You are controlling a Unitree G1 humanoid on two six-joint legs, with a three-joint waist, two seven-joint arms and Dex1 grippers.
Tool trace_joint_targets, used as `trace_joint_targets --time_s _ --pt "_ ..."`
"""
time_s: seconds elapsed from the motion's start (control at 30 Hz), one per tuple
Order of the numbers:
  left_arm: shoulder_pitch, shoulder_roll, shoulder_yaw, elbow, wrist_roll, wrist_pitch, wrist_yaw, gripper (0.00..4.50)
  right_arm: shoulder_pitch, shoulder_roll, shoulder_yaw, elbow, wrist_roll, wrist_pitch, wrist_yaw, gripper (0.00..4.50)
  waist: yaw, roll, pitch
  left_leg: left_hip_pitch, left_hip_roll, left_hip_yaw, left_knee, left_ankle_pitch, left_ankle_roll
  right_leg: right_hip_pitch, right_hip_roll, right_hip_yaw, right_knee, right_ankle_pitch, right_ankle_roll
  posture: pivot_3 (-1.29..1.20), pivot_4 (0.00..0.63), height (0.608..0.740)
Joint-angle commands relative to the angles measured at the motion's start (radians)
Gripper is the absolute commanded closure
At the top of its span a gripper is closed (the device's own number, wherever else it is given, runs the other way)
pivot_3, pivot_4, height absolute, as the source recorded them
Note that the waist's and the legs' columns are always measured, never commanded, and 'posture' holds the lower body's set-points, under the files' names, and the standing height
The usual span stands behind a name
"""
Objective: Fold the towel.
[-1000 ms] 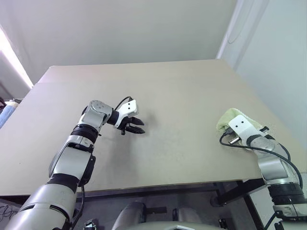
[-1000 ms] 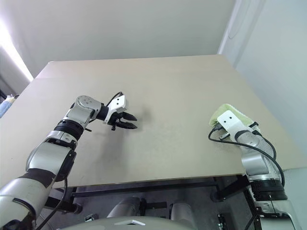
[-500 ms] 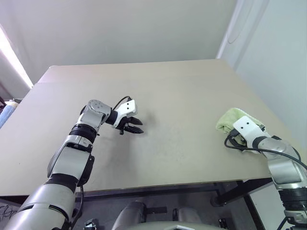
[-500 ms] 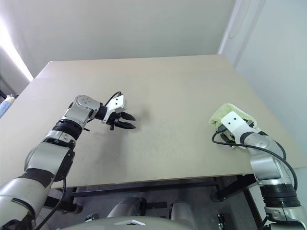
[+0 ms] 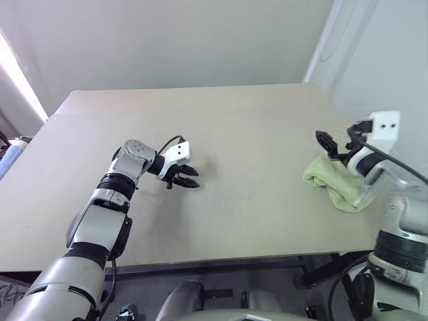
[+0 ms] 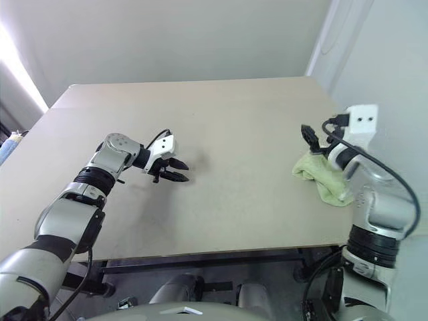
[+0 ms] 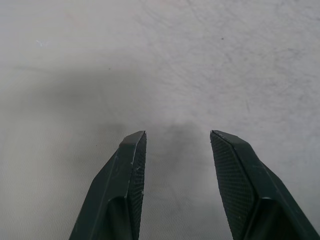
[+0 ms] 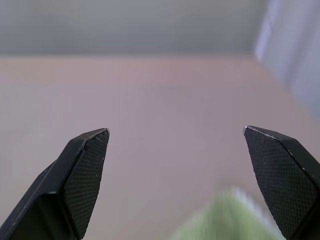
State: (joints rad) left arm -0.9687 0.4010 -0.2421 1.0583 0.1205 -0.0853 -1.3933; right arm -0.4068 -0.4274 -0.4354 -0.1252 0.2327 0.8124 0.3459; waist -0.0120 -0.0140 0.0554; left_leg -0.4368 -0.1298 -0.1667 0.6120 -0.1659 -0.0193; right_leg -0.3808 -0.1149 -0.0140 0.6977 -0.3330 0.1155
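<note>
The towel [image 5: 338, 186] lies bunched at the table's [image 5: 254, 134] 4 o'clock edge — long axis running 10-to-4; right gripper [image 5: 329, 142] spread wide above it, left gripper [image 5: 189, 177] part-spread, empty

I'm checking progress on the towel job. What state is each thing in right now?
towel: bunched in a heap on the table near its right edge, held by nothing.
right gripper: wide open, empty, raised above the towel.
left gripper: open, empty, just above the table.
</note>
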Motion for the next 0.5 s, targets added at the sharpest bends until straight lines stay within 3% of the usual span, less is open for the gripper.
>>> trace_joint_targets --time_s 0.03,0.33,0.5 --pt "-0.028 0.002 0.007 -0.012 -0.006 -0.015 -0.002 2.34 0.001 0.022 0.026 0.087 -0.047 -0.111 -0.078 0.01 -0.002 0.0 0.0 -0.001 0.0 0.0 0.0 0.0 0.0 -0.001 0.0 0.0 0.0 0.0 0.0 0.0 0.0 0.694" --pt "-0.026 0.004 0.012 -0.014 -0.006 -0.025 0.012 2.34 0.014 0.062 0.061 0.501 -0.137 -0.385 -0.253 0.01 -0.009 0.0 0.0 -0.004 0.0 0.0 0.001 0.001 -0.001 -0.004 0.002 0.001 0.003 0.001 0.0 0.0 0.0 0.694" --pt "-0.023 0.006 0.011 -0.021 -0.008 -0.025 0.007 2.34 0.026 0.071 0.106 0.59 -0.145 -0.439 -0.264 0.01 -0.009 -0.001 -0.001 0.008 0.0 0.0 0.001 0.001 0.0 0.007 0.002 0.001 0.002 0.0 -0.001 0.0 0.0 0.694"
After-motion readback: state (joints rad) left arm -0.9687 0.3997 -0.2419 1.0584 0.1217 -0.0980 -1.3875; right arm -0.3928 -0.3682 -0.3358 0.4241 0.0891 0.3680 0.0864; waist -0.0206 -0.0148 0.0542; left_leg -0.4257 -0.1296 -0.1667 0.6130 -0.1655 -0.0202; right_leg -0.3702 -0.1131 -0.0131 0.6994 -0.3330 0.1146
